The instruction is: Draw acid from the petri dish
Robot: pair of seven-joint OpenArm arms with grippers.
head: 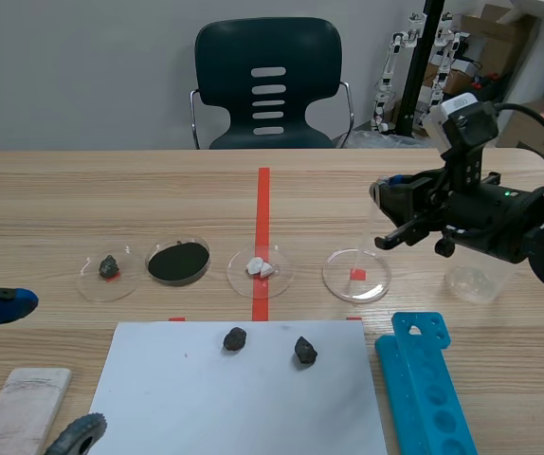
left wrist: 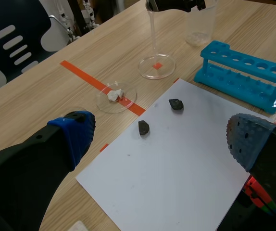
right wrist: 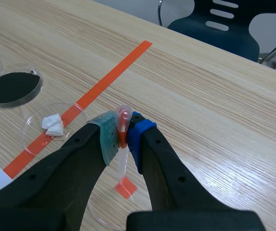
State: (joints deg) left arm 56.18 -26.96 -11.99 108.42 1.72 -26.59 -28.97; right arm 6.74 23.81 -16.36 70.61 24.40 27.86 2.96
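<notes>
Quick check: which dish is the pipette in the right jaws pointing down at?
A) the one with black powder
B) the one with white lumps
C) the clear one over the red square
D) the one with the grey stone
C: the pipette, clamped in the right jaws, points straight down at the clear dish lying over the red tape square.

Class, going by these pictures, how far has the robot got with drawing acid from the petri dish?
Done: the right hand is shut on the pipette. In hand: the pipette hangs upright, its tip down at the petri dish. Left: no liquid shows in the stem, so drawing up and lifting away seem to remain. The left hand is open.
</notes>
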